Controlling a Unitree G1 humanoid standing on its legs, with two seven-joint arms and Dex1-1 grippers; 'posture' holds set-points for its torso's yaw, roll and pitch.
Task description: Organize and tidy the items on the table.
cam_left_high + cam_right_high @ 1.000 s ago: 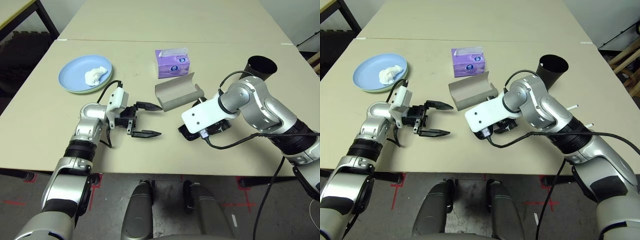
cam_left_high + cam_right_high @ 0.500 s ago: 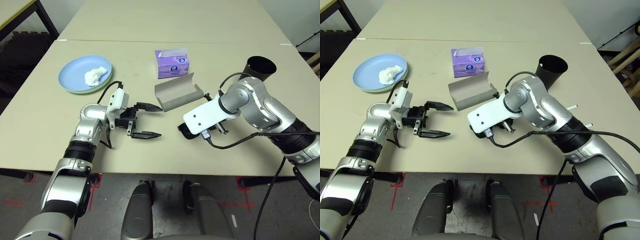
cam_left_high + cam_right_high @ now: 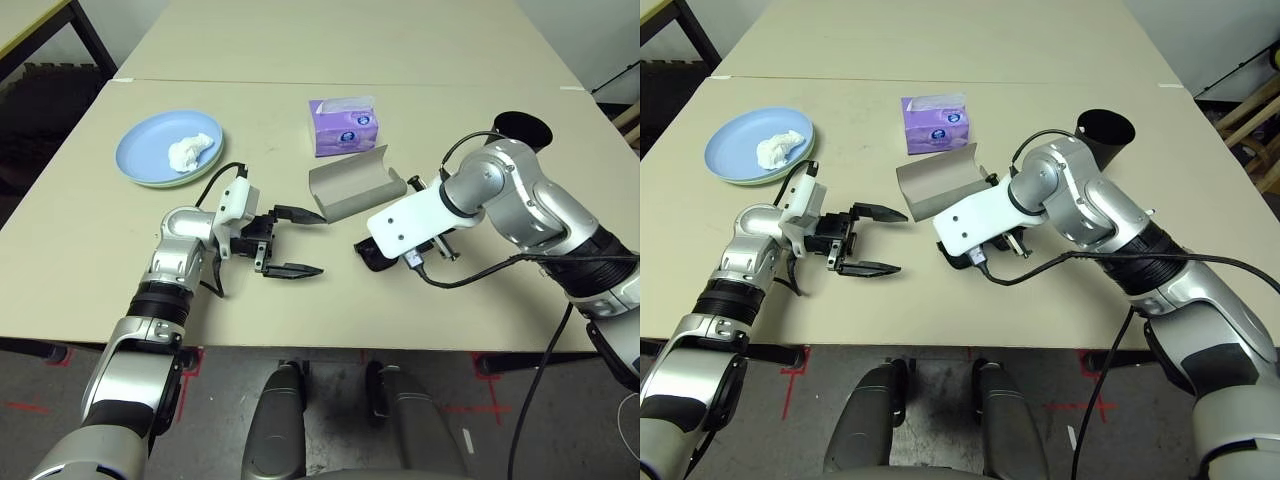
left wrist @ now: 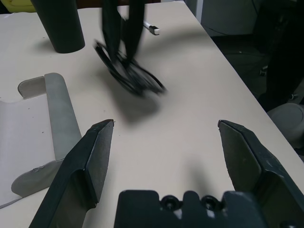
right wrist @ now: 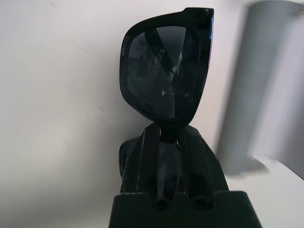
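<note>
table (image 3: 1060,60) – blue plate (image 3: 735,145) with tissue wad (image 3: 780,148) at 10 o'clock | purple tissue box (image 3: 937,122) at 12 | open grey case (image 3: 938,180) centre | black cup (image 3: 1102,138) at 2 – left gripper (image 3: 878,240) spread wide at 8

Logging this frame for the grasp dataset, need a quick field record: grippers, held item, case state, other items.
right gripper: shut on black sunglasses, lifted off the table
left gripper: open, holding nothing
glasses case: grey, open, beside the sunglasses
plates: blue on green, tissue wad on top
tissue box: behind the case
</note>
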